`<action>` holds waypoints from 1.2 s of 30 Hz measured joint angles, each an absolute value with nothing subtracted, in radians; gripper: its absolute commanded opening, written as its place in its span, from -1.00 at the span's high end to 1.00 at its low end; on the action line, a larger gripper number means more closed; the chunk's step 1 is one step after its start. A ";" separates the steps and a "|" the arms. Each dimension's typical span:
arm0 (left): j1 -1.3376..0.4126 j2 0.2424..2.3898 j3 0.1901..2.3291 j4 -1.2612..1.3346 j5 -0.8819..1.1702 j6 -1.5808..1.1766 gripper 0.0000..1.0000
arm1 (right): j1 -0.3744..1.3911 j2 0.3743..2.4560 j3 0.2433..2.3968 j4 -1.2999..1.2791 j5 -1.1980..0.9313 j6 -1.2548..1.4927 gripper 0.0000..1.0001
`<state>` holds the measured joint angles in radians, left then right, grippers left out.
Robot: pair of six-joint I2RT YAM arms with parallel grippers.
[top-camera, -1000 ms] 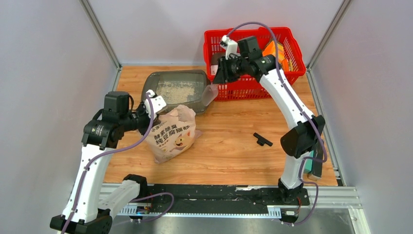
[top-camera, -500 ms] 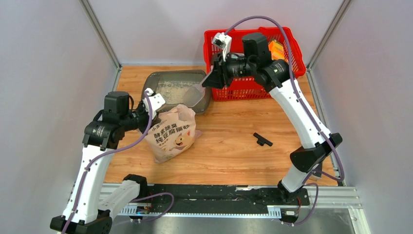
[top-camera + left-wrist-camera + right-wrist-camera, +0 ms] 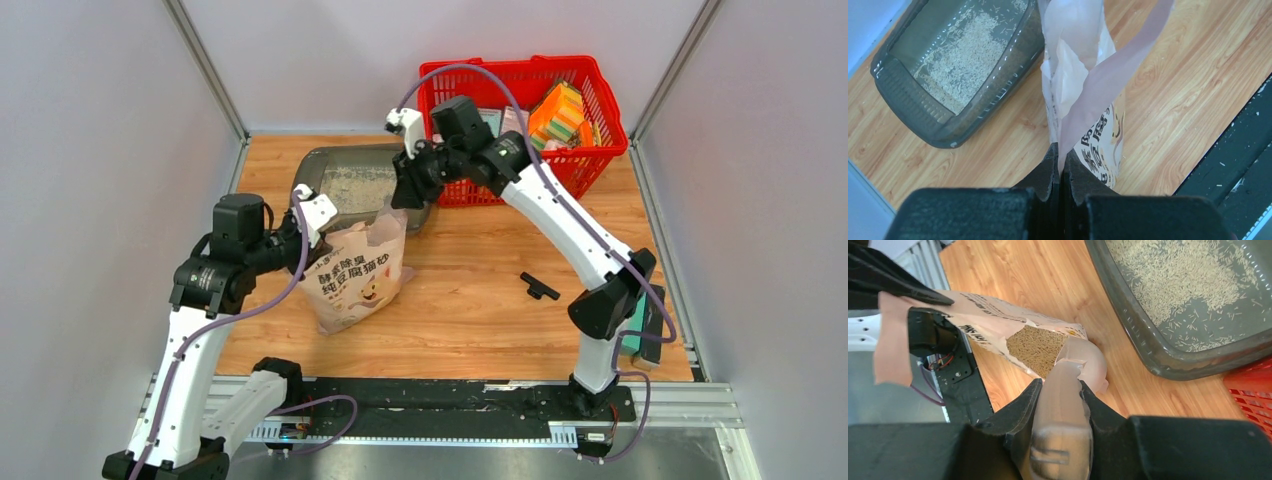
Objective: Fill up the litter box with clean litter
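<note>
The left gripper [image 3: 1060, 160] was pinched shut on a torn flap of the bag [image 3: 1075, 75], holding its mouth open just ahead of the fingers. The right gripper [image 3: 1060, 390] was closed partway, clamped on the scoop [image 3: 1060, 435], whose bowl sat at the bag's mouth just past the fingertips, litter [image 3: 1035, 347] showing inside. The box [image 3: 1148, 347], thinly covered, lay beyond and to the right of those fingers. To scoop well, I judged: hold the flap taut, push the bowl deep, lift it level, and tip only once past the box rim.
</note>
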<state>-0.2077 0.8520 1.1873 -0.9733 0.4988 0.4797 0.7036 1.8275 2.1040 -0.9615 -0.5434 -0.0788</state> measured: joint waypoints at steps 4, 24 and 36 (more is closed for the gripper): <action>-0.209 0.846 1.168 -0.939 0.503 0.458 1.00 | 0.767 1.884 2.122 -0.963 -0.414 -0.067 1.00; -0.241 0.843 1.098 -0.793 0.498 0.356 1.00 | 0.836 1.982 1.964 -0.818 -0.266 0.020 1.00; -0.247 0.863 1.091 -0.767 0.496 0.345 1.00 | 0.733 2.018 1.892 -0.699 -0.511 0.128 1.00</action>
<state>-0.2466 0.8627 1.0912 -0.7666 0.4965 0.3450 0.7334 2.0178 1.8915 -0.6987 -0.5110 0.1276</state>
